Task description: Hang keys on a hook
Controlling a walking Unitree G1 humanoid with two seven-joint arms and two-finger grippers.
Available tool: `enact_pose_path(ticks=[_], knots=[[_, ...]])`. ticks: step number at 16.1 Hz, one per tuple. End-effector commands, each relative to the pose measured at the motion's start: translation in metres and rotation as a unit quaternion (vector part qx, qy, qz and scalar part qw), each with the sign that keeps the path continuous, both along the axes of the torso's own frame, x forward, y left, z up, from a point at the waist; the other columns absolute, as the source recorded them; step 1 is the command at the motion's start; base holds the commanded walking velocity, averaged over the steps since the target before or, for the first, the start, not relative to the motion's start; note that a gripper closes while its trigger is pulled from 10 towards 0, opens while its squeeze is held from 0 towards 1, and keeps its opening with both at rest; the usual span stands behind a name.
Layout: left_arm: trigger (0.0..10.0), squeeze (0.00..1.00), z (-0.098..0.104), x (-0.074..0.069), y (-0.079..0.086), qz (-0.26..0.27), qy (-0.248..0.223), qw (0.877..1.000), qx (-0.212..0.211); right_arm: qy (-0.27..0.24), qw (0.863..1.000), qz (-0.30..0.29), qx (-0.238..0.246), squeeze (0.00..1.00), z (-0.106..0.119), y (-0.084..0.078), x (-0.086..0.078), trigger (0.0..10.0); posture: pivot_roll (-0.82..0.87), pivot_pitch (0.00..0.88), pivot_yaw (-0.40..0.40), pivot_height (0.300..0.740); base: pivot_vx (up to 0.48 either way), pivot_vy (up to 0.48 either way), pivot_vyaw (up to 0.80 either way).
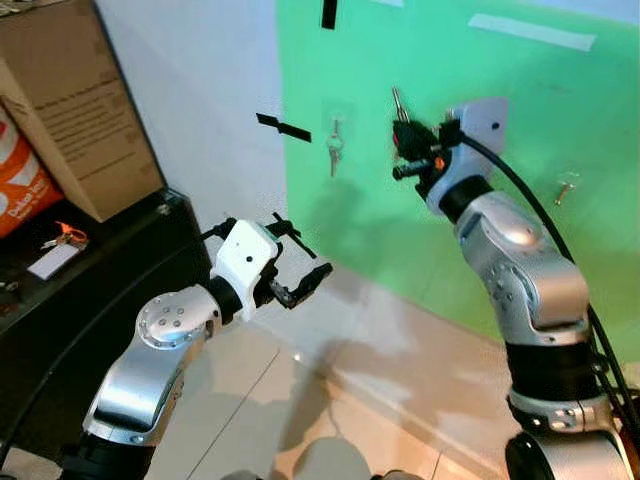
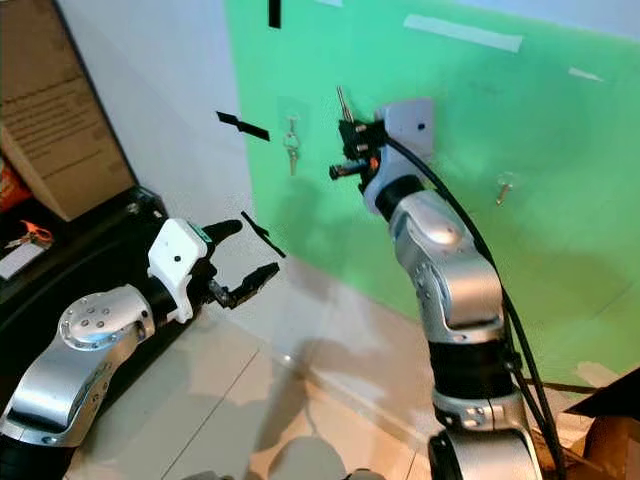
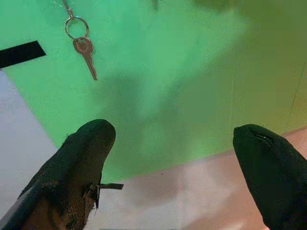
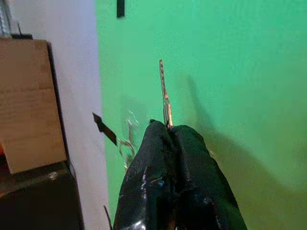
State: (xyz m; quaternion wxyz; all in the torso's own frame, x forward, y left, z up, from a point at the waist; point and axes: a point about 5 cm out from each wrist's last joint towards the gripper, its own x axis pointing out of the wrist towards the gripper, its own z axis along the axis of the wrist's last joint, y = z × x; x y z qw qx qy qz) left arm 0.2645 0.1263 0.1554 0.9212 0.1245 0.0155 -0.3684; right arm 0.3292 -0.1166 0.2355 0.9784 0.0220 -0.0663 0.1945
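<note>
Silver and bent at the elbow, the left arm carries its left gripper (image 1: 296, 262) low and nearest the camera, fingers spread wide and holding nothing. It hangs short of the wall, probably kept out of the way while the other arm works. To its left a black table (image 1: 150, 225) bears a cardboard box (image 1: 75, 100) and a small orange-tagged item that is too small to name.

Higher and farther off, the right gripper (image 1: 408, 140) is pinched tight on a key (image 4: 164, 91), whose blade stands straight up above the fingertips. Holding it by the lower end seems meant to leave the upper part free to reach a hook. The gripper is close to the green wall (image 1: 450, 90). On that wall, just to the gripper's left, another key (image 1: 334, 148) hangs from a hook beside a strip of black tape (image 1: 283, 127); a further hook (image 1: 565, 187) with something small on it sits off to the right.
</note>
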Motion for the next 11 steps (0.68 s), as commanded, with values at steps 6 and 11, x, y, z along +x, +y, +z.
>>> enact_pose_path(ticks=[6,11], knots=[[10.0,0.0,0.004,-0.004,-0.002,-0.009,0.0,1.0,0.003,0.005,0.999,0.018,0.026,0.0,0.002,0.006,0.006,10.0,-0.05,0.0,-0.005,0.74,0.0,0.0,0.0],[10.0,0.0,0.004,-0.005,-0.002,-0.011,0.003,1.0,0.005,0.021,1.0,0.002,0.022,0.0,-0.005,0.009,0.014,10.0,-0.05,0.0,-0.001,0.74,0.0,0.0,0.0]])
